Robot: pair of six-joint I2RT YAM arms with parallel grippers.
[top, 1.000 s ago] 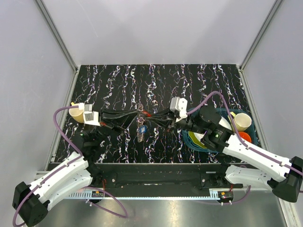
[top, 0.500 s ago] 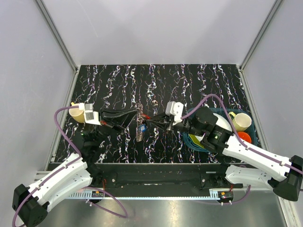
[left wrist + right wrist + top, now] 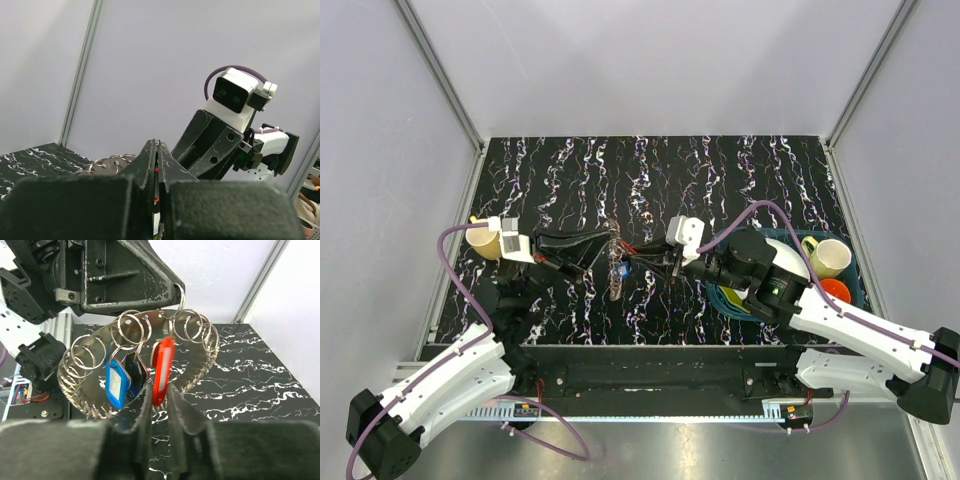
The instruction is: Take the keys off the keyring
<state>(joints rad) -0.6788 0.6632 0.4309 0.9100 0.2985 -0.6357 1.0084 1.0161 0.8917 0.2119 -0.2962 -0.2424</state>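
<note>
Both grippers face each other: the left gripper (image 3: 156, 145) is clamped on the keyring (image 3: 192, 357), which hangs below its fingertips; the blue key (image 3: 116, 382) dangles just beside the right gripper (image 3: 159, 390), whose barely parted fingers (image 3: 142, 415) flank the red key's (image 3: 162, 367) lower end; whether they pinch it, I cannot tell

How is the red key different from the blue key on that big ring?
The red key is turned nearly edge-on and looks thin, while the blue key faces the right wrist camera and shows a pale window. The red key's lower end sits between the right gripper's fingers, but the blue key hangs free beside them. Both have plastic heads and dangle from small rings on the keyring.
</note>
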